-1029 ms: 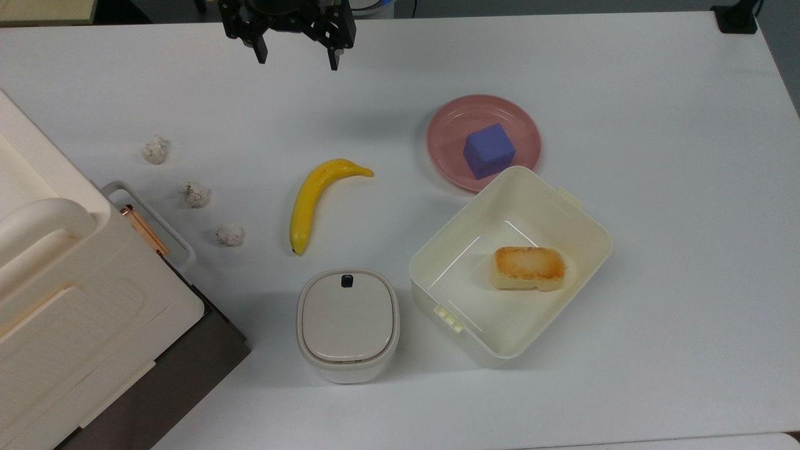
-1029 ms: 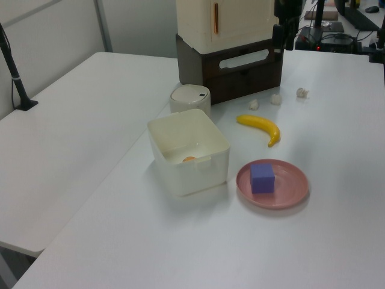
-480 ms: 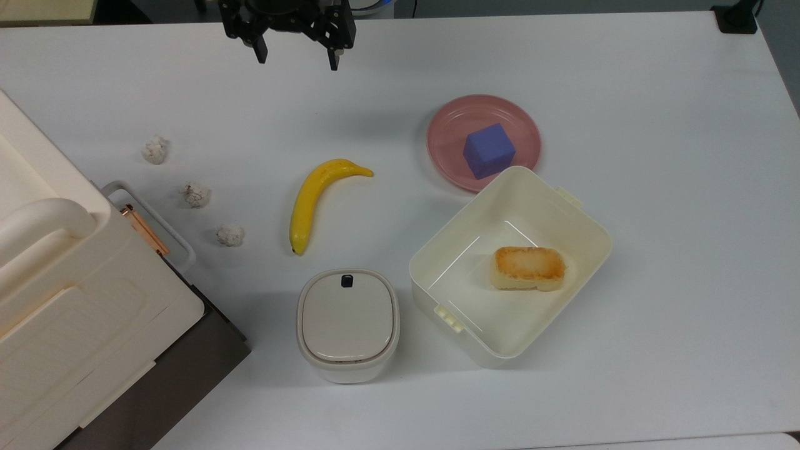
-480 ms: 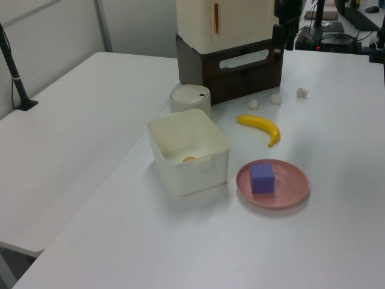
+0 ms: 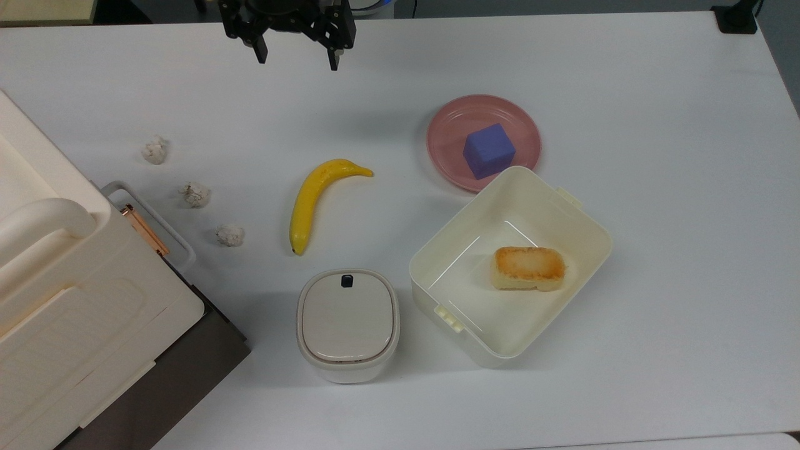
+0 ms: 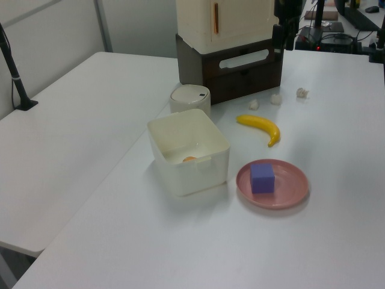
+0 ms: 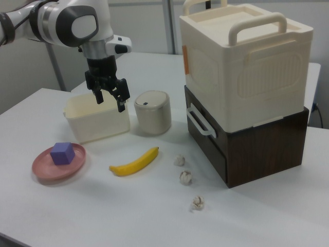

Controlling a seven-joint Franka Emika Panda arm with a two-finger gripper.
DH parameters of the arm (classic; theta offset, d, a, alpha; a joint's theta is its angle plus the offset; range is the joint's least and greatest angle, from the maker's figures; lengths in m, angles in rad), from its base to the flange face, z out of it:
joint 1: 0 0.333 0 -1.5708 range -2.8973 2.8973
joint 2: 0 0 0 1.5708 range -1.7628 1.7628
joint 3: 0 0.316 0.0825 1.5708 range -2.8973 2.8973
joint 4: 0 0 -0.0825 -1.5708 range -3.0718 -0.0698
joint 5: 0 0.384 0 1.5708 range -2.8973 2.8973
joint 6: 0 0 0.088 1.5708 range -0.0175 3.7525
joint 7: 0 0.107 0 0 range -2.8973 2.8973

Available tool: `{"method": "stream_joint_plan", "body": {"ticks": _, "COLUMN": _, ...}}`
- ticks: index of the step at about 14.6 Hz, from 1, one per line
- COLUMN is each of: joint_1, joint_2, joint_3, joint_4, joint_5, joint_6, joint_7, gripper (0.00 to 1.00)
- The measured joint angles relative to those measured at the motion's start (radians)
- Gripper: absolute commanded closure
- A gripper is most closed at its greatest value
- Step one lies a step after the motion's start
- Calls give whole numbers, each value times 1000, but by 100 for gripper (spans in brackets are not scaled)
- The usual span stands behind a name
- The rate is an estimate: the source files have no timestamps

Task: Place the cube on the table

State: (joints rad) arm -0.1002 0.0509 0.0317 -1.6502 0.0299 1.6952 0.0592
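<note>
In the top view, your gripper [image 5: 295, 61] hangs empty, fingers spread, above the table [image 5: 656, 187]. Rightward, the pink plate [image 5: 447, 128] holds the cube [image 5: 489, 150], flat, corners turned diagonally; the cream box [image 5: 581, 219] holds toasted bread [image 5: 529, 268].

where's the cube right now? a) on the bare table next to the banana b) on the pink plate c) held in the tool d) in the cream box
b: the cube sits on the pink plate, with the open tool far off above the table and holding nothing.
</note>
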Motion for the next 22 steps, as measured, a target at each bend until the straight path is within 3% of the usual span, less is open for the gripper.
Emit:
{"method": "stream_joint_plan", "body": {"ticks": 15, "joint_1": 19, "joint_2": 0, "joint_3": 3, "joint_4": -11, "joint_5": 0, "joint_6": -8, "joint_7": 0, "gripper": 0}}
{"method": "stream_joint_plan", "body": {"ticks": 19, "joint_1": 43, "joint_2": 2, "joint_3": 3, "joint_4": -25, "joint_5": 0, "joint_6": -15, "joint_7": 0, "gripper": 0}}
{"method": "stream_joint_plan", "body": {"ticks": 22, "joint_1": 103, "joint_2": 9, "joint_3": 5, "joint_4": -39, "joint_5": 0, "joint_6": -15, "joint_7": 0, "gripper": 0}}
